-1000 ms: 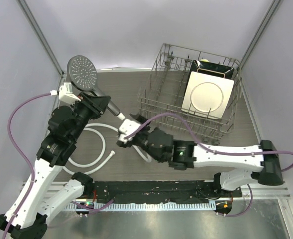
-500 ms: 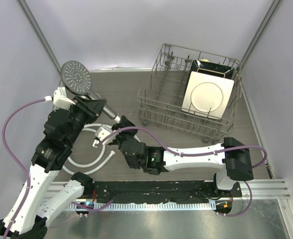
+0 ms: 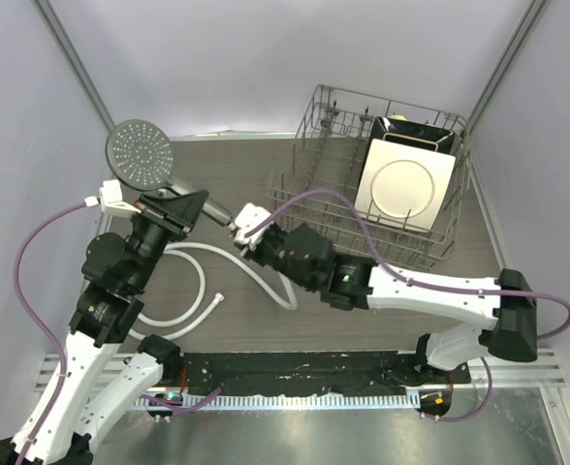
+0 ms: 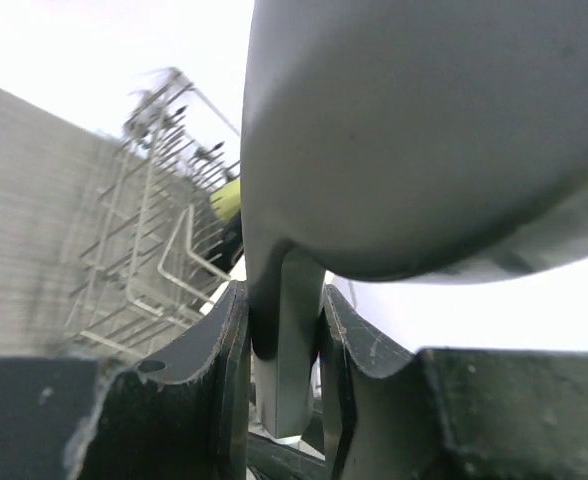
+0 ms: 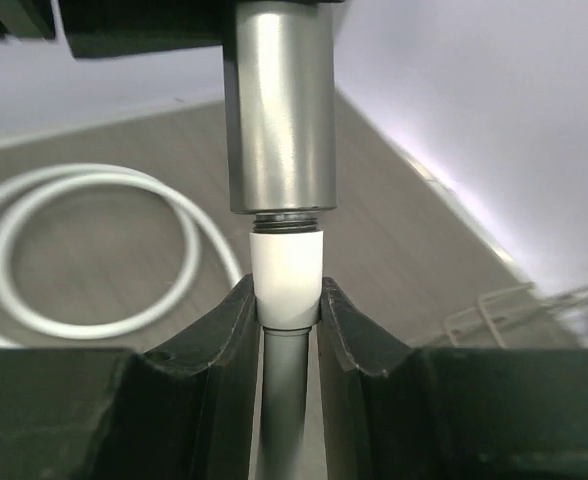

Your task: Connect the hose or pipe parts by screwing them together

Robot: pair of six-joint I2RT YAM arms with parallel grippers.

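The grey shower head point(image 3: 142, 155) is held off the table at the left, its round perforated face up. My left gripper point(image 3: 181, 206) is shut on its straight handle point(image 4: 286, 345), and the head's body point(image 4: 424, 130) fills the left wrist view. My right gripper point(image 3: 243, 226) is shut on the white end nut point(image 5: 287, 283) of the white hose point(image 3: 193, 276). The nut sits right against the threaded tip of the handle point(image 5: 280, 110), in line with it. The rest of the hose lies coiled on the table point(image 5: 84, 250), its other end point(image 3: 219, 298) loose.
A wire dish rack point(image 3: 316, 189) stands at the back right, holding a white square plate point(image 3: 404, 184) and a dark dish. It shows in the left wrist view as the rack point(image 4: 164, 250). Purple cables loop off both arms. Grey walls close in both sides.
My right gripper shifted a little and closed on the hose's nut at the handle's tip. The left arm swung the shower head further left.
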